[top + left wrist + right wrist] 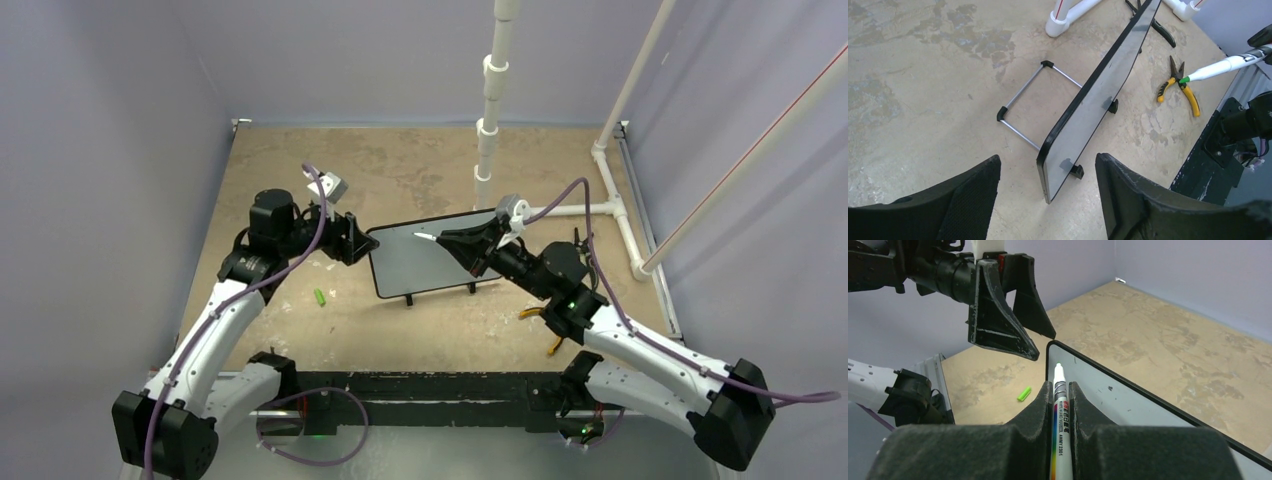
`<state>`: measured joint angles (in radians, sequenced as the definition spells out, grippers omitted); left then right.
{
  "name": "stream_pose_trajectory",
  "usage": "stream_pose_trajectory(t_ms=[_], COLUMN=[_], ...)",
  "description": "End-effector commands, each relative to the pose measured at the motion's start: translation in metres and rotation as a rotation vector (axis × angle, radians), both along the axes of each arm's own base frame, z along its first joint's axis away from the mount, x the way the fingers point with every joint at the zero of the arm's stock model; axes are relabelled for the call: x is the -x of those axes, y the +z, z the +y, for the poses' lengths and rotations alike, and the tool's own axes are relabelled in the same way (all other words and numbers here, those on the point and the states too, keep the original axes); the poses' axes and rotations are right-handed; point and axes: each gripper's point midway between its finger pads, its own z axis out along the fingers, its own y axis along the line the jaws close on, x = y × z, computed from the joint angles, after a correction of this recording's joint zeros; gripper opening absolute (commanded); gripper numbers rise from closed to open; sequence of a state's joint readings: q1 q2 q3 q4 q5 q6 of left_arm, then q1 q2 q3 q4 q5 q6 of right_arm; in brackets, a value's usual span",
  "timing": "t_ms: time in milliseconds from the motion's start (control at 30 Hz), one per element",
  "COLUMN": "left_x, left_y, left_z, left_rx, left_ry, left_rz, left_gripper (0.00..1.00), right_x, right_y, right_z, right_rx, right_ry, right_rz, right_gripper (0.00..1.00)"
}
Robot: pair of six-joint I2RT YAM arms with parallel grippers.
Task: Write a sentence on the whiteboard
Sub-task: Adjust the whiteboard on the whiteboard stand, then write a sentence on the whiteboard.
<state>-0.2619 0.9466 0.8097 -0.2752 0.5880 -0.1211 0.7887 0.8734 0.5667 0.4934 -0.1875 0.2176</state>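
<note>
The whiteboard (430, 258) stands upright on its two black feet at mid-table, and it shows edge-on in the left wrist view (1098, 95). No sentence shows on its surface (1158, 410), only a few dark specks. My left gripper (360, 245) is open, its fingers (968, 200) either side of the board's left end without touching it. My right gripper (1060, 385) is shut on a white marker (1060, 410). The marker's green tip (420, 237) points at the board's upper left part. Whether the tip touches the surface I cannot tell.
A green marker cap (320, 297) lies on the table in front of the board's left end. Yellow-handled pliers (545, 320) lie at the front right. A white PVC pipe frame (487, 130) stands behind the board, and a wire stand (1033, 105) props the board from the back.
</note>
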Motion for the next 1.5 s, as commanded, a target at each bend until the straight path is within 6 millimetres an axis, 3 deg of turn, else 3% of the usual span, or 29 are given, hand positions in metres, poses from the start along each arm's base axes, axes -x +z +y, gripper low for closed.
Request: stream_pose_trajectory(t_ms=[0,267,600,1100,1467], left_x=[-0.005,-0.009,-0.009,-0.008,-0.009], left_y=[0.001,-0.013,-0.018,-0.019,-0.019], left_z=[0.0,-0.004,-0.009,-0.01,-0.01], left_rx=[-0.007,-0.008,0.011,0.02,0.015], left_ry=[-0.02,-0.03,-0.057,-0.064,-0.062], left_rz=[-0.038,0.008,0.031,0.032,0.024], left_gripper=[0.65,0.49,0.31,0.0,0.0], right_x=[0.003,-0.005,-0.013,-0.024,-0.03], right_y=[0.016,-0.005,-0.009,-0.017,-0.024], right_z=[0.011,0.037,0.056,0.069,0.075], right_rx=[-0.061,-0.018,-0.044,-0.027,-0.007], right_ry=[0.032,0.015,0.003,-0.027,-0.05], right_rz=[-0.055,-0.025,-0.025,-0.033,-0.03], right_gripper=[0.0,0.0,0.0,0.0,0.0])
